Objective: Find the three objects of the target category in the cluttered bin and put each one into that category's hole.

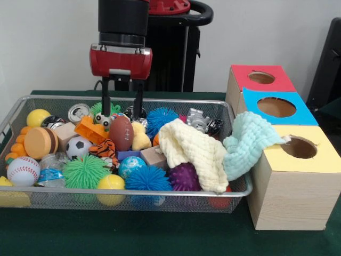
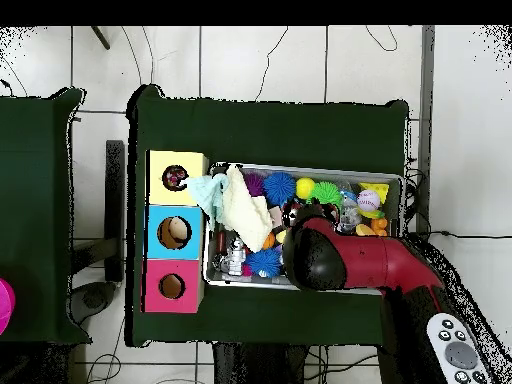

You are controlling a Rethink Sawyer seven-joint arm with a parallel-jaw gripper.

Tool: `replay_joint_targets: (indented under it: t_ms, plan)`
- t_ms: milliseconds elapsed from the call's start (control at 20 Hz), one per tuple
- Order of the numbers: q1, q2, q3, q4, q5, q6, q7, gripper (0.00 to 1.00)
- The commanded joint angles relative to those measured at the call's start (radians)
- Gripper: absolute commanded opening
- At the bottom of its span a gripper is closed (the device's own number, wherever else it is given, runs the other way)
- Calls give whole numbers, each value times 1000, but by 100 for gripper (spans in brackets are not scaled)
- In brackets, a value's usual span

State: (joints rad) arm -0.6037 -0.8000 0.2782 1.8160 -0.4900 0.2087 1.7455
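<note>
Bin: a wire mesh basket [image 1: 16, 114] on the green tabletop [image 1: 160, 234], crowded with toys.
Cream cloth [image 1: 193, 152]: soft, light, heaped against the bin's right end.
Teal cloth [image 1: 246, 140]: limp, draped over the rim, touching the yellow-topped box.
Hole [image 1: 299, 147]: round, just beside the teal cloth.
Gripper [image 1: 123, 113]: fingers spread, empty, above a toy football [image 1: 121, 133].
Grasp: probably pinch a raised fold.

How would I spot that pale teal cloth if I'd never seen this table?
Find the silver wire mesh basket, then its end beside the yellow-topped wooden box. The pale teal waffle-weave cloth drapes over that rim, minty and knobbly, unlike the cream waffle-weave cloth beside it.
</note>
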Motion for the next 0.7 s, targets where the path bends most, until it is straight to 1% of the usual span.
replay_joint_targets:
  t_ms: [50,150,300,350,400,550,700]
  plan:
    - [0,57,-14,-93,-84,118,-63,100]
    - [0,77,-19,-105,-90,128,-59,100]
    - [16,118,-45,-133,-99,189,-58,100]
    - [21,130,-53,-142,-100,218,-63,100]
    - [40,140,-73,-162,-102,285,-73,100]
    - [48,143,-85,-167,-110,302,-72,100]
    - [40,146,-75,-163,-105,318,-79,100]
